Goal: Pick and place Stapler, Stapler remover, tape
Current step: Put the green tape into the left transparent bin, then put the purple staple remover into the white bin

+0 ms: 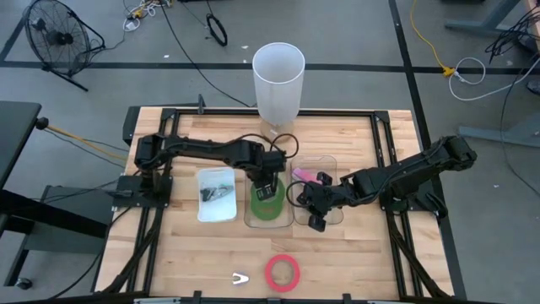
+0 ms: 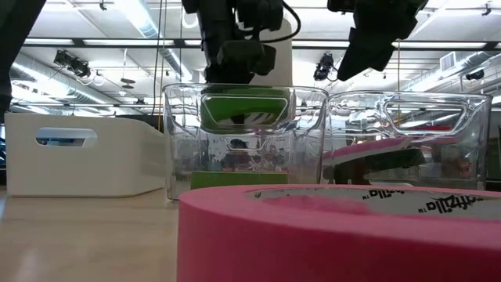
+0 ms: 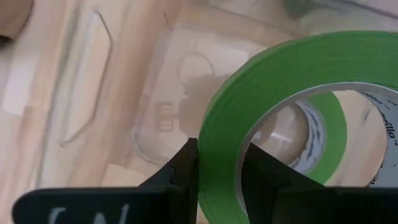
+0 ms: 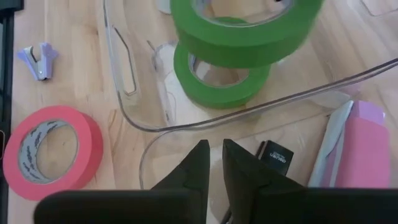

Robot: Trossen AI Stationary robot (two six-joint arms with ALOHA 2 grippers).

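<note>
Left claw [image 3: 221,171] of mine pinches a green tape roll [image 3: 273,93] above the middle clear bin [image 1: 253,221] (another green roll [image 4: 221,81] inside). Right claw [image 4: 214,165] hovers closed, empty, beside the pink stapler [image 4: 364,146].

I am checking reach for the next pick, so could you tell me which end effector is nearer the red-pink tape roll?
Right. The right end effector hovers just up-table of the red-pink tape roll; the left end effector is farther, holding a green roll.

Grey floor [image 1: 354,34] with cables [image 1: 215,25], a black fan [image 1: 55,38] at the far left corner; yellow cord [image 1: 426,42] at right. Ceiling strip lights [image 2: 149,16] overhead in low view.
</note>
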